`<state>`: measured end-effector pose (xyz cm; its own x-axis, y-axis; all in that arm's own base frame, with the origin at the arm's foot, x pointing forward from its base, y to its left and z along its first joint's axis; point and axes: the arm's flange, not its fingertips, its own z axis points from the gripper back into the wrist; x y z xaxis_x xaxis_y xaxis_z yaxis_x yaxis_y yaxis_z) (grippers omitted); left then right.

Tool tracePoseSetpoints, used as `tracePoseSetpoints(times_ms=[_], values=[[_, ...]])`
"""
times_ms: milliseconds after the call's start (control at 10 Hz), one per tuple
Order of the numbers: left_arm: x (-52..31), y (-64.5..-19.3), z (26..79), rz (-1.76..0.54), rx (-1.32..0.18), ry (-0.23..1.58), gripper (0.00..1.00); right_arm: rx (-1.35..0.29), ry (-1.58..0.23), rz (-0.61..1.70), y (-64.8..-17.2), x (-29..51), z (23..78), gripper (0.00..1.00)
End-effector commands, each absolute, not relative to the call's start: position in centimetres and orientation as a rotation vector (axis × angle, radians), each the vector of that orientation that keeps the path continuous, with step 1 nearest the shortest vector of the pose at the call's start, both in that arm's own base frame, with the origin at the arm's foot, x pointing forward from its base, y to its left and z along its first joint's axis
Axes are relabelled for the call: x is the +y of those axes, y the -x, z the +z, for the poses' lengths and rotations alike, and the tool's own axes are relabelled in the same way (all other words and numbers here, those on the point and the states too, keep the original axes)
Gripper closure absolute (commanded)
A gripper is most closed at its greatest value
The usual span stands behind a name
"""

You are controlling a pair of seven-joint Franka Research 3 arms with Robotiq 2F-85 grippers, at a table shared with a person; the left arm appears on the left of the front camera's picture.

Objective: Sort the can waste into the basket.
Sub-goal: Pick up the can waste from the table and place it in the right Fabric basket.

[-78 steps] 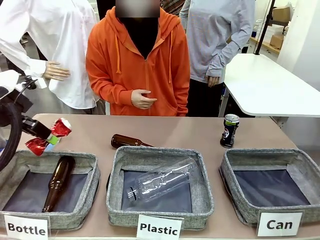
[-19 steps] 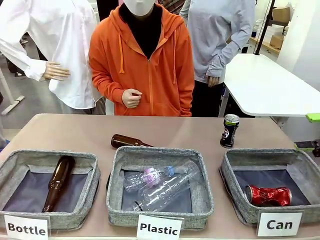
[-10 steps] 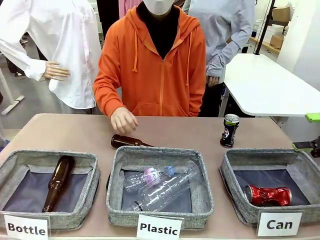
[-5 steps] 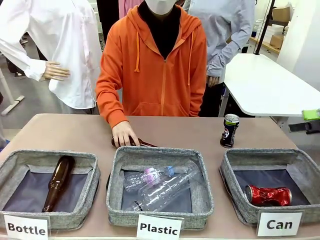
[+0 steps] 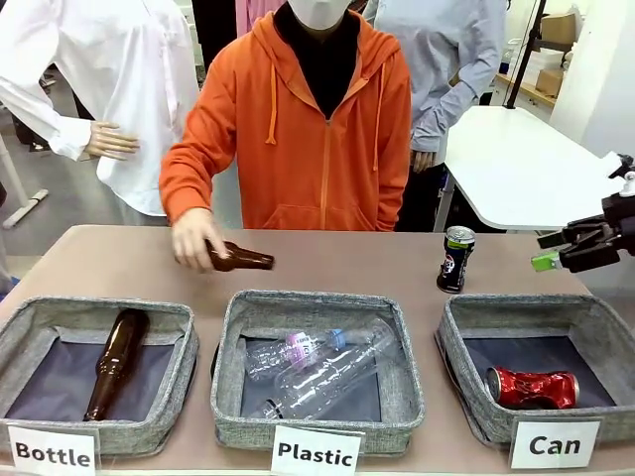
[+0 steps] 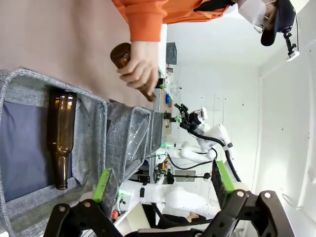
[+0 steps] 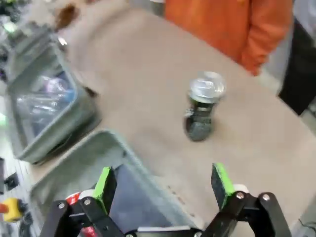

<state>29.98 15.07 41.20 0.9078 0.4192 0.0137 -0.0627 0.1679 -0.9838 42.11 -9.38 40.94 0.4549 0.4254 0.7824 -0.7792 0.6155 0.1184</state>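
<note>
**Worktop, near right corner:** basket [image 5: 526, 312] carded "Can", grey woven. Inside it, toward the near wall, a crushed shiny red can [image 5: 532, 387] lies on its side, sorted.

**Behind the basket, toward the far edge:** dark can [image 5: 455, 260] with silver top, upright, apart from the basket, not yet sorted.

**Right gripper** [image 5: 548, 250]: jaws wide, empty, over the right edge facing that can, likely to take it.

**Left gripper** [image 6: 163, 181]: wide, empty.

**Far side:** person's hand [image 5: 193, 238] holds a brown bottle [image 5: 243, 260] clear of the worktop.
</note>
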Motion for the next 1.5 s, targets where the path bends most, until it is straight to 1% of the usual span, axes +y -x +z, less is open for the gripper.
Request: tracePoseSetpoints(times_ms=[0, 100, 200, 300, 400, 500, 600, 700, 800, 900, 1000, 1100, 1400], values=[[15.1, -29.6, 41.4, 0.353, -0.293, 1.366, 0.0, -0.751, -0.578, 0.832, -41.9, -8.4, 40.7, 0.0], [15.1, -30.0, 41.2, 0.351, -0.312, 1.365, 0.0, -0.789, -0.509, 0.783, -42.1, -9.4, 40.9, 0.0], [17.3, -28.6, 43.6, 0.374, -0.373, 1.444, 0.0, -0.802, -0.53, 0.86, -41.8, -9.5, 41.3, 0.0], [19.4, -27.4, 45.5, 0.376, -0.424, 1.511, 0.0, -0.808, -0.536, 0.846, -43.6, -9.6, 40.0, 0.0], [21.0, -26.4, 46.8, 0.352, -0.43, 1.546, 0.0, -0.849, -0.555, 0.87, -45.6, -9.6, 38.8, 0.0], [21.9, -25.5, 47.3, 0.362, -0.459, 1.561, 0.0, -0.87, -0.567, 0.893, -47.0, -9.5, 37.7, 0.0], [22.5, -24.8, 46.8, 0.384, -0.492, 1.598, 0.0, -0.868, -0.542, 0.908, -47.8, -9.3, 36.4, 0.0], [23.2, -25.1, 46.7, 0.355, -0.513, 1.678, 0.0, -0.877, -0.57, 0.924, -48.8, -8.9, 35.5, 0.0], [24.0, -25.7, 46.6, 0.34, -0.508, 1.775, 0.0, -0.878, -0.586, 0.948, -50.1, -8.4, 34.7, 0.0], [24.4, -25.4, 46.1, 0.359, -0.485, 1.822, 0.0, -0.862, -0.592, 0.972, -51.1, -8.0, 33.4, 0.0], [24.3, -24.8, 45.8, 0.371, -0.481, 1.814, 0.0, -0.867, -0.583, 0.978, -51.7, -7.8, 32.5, 0.0], [24.0, -25.3, 45.9, 0.38, -0.465, 1.801, 0.0, -0.899, -0.554, 0.978, -52.3, -7.3, 31.8, 0.0], [22.3, -27.0, 45.4, 0.362, -0.36, 1.775, 0.0, -0.875, -0.57, 1.002, -53.1, -5.9, 30.3, 0.0]])
